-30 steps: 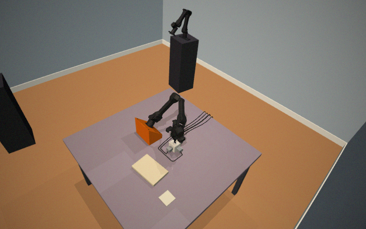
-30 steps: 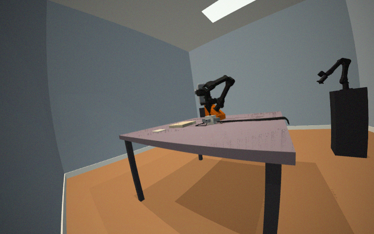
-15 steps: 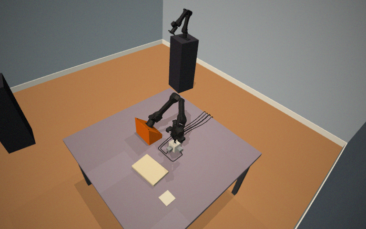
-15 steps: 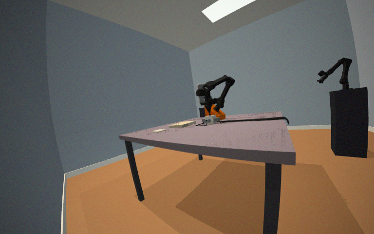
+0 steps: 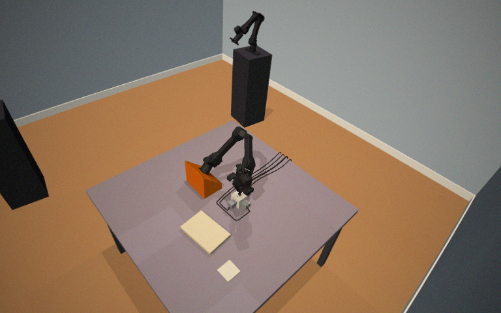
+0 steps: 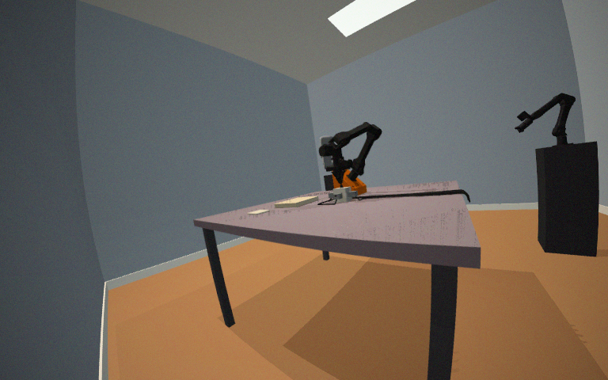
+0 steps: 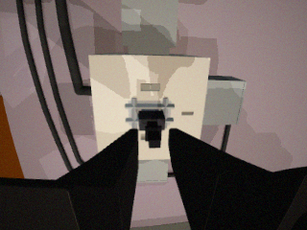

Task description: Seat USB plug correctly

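The cream power cube [image 5: 234, 197] [image 6: 345, 191] [image 7: 112, 96] stands on the table with grey blocks on its sides. The black USB plug [image 7: 152, 119] stands at the socket on its top face, inside a small frame of grey bars [image 7: 133, 114]. Its depth and which way round it is cannot be told. My gripper [image 5: 240, 193] [image 6: 340, 184] [image 7: 153, 136] points down over the cube. Its fingers are a little apart, with a gap on each side of the plug's black body, and do not grip it. The plug is hidden in the top and exterior views.
Grey plug blocks [image 7: 224, 102] [image 5: 232, 203] jut from the cube. Black cables [image 5: 265, 170] [image 7: 44, 91] run beside it and across the table. An orange wedge [image 5: 196, 180] is under the arm's base. A cream slab [image 5: 205, 231] [image 6: 296, 202] and small cream tile [image 5: 228, 270] [image 6: 258, 211] lie on the table.
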`<action>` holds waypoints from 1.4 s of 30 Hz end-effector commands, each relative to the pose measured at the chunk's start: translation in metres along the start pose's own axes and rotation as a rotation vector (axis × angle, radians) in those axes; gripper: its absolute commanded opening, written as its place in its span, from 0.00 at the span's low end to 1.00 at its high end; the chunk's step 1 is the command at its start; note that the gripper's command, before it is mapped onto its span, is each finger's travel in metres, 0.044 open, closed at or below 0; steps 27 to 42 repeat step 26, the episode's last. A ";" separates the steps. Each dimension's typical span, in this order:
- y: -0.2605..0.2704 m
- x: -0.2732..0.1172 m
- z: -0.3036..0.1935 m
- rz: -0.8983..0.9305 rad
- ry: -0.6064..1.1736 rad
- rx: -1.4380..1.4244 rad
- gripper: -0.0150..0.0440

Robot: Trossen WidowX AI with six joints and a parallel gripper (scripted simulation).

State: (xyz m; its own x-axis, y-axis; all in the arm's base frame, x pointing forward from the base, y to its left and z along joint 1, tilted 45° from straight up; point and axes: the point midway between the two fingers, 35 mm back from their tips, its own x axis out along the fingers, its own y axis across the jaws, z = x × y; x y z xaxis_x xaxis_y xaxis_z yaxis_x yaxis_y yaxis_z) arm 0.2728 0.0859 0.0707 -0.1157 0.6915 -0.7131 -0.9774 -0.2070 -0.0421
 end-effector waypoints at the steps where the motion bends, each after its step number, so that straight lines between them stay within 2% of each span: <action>1: 0.000 0.000 0.000 0.000 0.000 0.002 0.42; 42: 0.000 -0.011 0.000 0.000 0.000 0.001 0.42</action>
